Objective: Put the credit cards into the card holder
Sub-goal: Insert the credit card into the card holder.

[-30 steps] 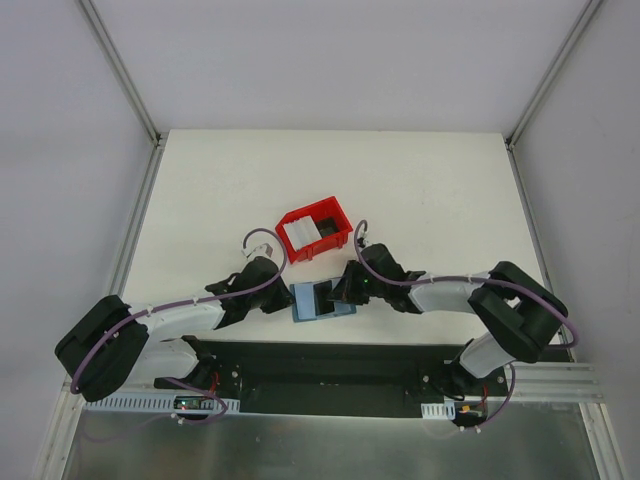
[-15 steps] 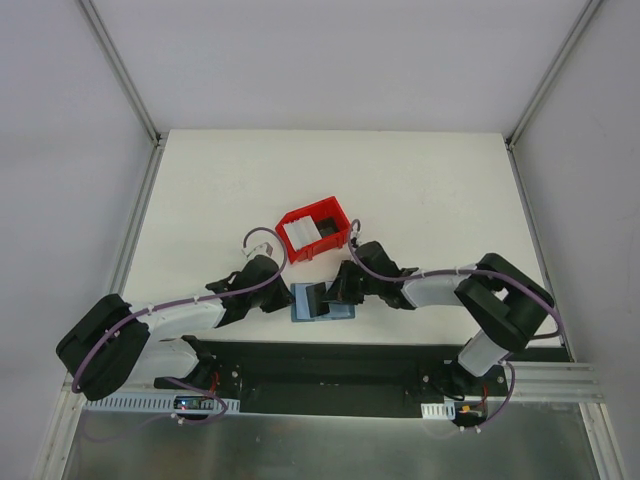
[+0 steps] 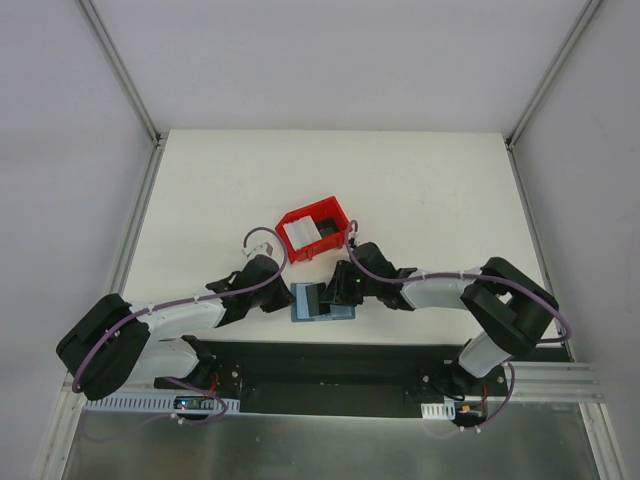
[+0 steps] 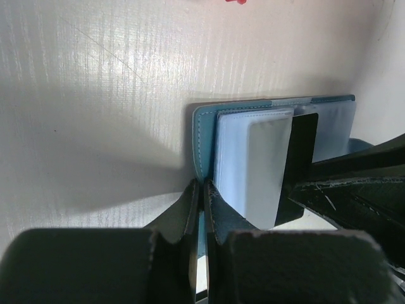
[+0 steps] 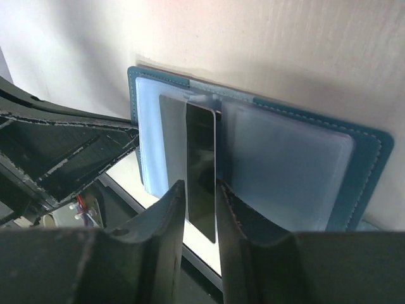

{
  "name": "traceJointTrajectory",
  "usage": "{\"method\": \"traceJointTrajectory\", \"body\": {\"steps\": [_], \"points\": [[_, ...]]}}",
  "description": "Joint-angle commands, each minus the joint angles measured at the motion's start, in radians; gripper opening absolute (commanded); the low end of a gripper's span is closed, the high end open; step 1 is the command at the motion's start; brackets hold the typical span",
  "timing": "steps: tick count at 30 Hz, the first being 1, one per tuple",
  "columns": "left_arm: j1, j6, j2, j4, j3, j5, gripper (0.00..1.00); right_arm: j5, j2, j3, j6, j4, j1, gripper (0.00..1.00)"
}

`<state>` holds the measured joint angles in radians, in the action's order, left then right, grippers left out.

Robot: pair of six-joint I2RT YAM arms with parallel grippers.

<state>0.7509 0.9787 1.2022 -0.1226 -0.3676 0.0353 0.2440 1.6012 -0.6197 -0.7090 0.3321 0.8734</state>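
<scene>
The card holder lies open at the table's near edge, its near side almost at the black base plate. The left gripper is clenched on the holder's left cover edge. At the holder's fold, the right gripper brackets 1 dark card partly slid into the left clear pocket; the jaws are narrowly parted, and I cannot tell if they pinch it. Just beyond the holder sits a red bin with white cards; bare table spreads beyond it and to both sides
</scene>
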Motion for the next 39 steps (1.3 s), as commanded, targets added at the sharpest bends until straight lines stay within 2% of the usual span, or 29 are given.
{"method": "traceJointTrajectory", "body": {"steps": [1,3,13,19,22,28,39], "points": [[-0.008,-0.017,0.000,0.080,0.030,0.025,0.00,-0.063,-0.046,-0.002,0.043,-0.133,0.007,0.31],[-0.008,-0.017,-0.003,0.078,0.033,0.025,0.00,-0.045,-0.041,-0.008,0.048,-0.133,0.010,0.35],[-0.008,-0.018,-0.004,0.078,0.030,0.015,0.00,0.038,0.039,-0.089,0.060,-0.113,0.042,0.36],[-0.008,-0.018,-0.006,0.078,0.030,0.015,0.00,0.032,0.040,-0.133,0.086,-0.125,0.061,0.33],[-0.008,-0.018,-0.004,0.078,0.029,0.012,0.00,0.046,0.051,-0.153,0.092,-0.125,0.064,0.24],[-0.009,-0.018,-0.004,0.077,0.027,0.012,0.00,0.074,0.065,-0.167,0.105,-0.097,0.068,0.19],[-0.009,-0.015,-0.010,0.075,0.035,0.023,0.00,0.086,0.039,-0.167,0.149,-0.088,0.064,0.28]]}}
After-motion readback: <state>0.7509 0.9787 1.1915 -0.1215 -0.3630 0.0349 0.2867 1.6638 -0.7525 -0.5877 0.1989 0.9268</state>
